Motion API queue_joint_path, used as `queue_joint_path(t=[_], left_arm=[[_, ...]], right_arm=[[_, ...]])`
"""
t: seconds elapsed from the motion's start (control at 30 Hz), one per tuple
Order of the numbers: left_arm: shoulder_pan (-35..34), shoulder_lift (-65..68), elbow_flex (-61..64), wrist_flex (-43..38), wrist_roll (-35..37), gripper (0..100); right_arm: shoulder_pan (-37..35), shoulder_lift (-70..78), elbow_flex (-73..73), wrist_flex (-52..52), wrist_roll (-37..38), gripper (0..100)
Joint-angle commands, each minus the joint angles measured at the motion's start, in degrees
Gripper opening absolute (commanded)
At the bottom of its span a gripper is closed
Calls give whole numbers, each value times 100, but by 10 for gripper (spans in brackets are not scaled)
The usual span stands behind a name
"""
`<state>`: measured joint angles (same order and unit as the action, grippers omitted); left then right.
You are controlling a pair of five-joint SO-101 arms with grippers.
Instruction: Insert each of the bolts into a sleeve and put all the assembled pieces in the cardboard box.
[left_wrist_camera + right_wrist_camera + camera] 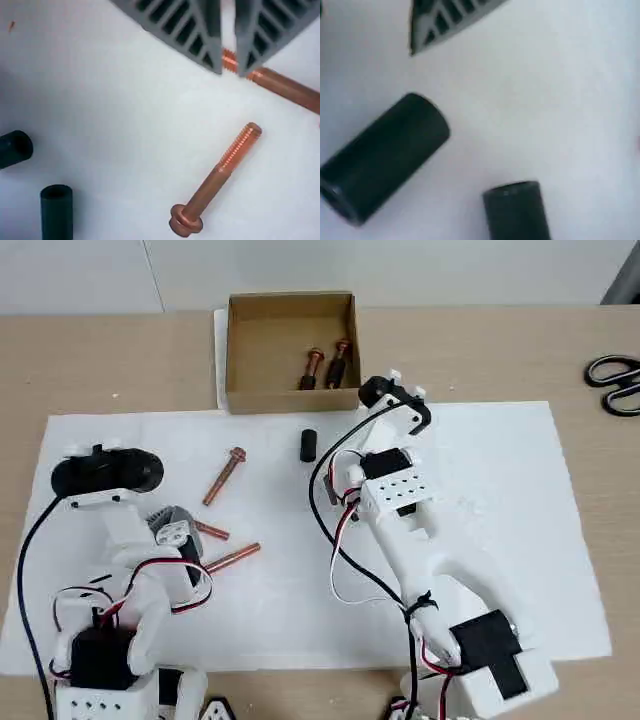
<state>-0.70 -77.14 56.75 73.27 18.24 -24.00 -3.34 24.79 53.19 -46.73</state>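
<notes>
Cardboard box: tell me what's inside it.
Inside the cardboard box lie two assembled pieces side by side: copper bolts, each pushed into a black sleeve. The near wall covers the strip of floor just behind it, so anything there cannot be seen.

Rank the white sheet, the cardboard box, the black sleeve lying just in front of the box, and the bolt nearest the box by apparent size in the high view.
1. white sheet
2. cardboard box
3. bolt nearest the box
4. black sleeve, shorter than the bolt though thicker
</notes>
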Motion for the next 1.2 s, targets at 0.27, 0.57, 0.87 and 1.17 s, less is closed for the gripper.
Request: queue_joint_path(t=[0.27, 0.57, 0.87, 1.17], left_arm=[[-26, -44, -40, -141, -26, 6], [-26, -44, -40, -141, -26, 6], [-26, -44, -40, -141, -26, 6], [-26, -44, -40, -141, -26, 6]], right_arm=[[251, 681, -44, -22, -70, 255], [576, 1007, -53, -497, -44, 199], [664, 1015, -44, -673, -26, 40], [655, 980, -44, -629, -26, 35]])
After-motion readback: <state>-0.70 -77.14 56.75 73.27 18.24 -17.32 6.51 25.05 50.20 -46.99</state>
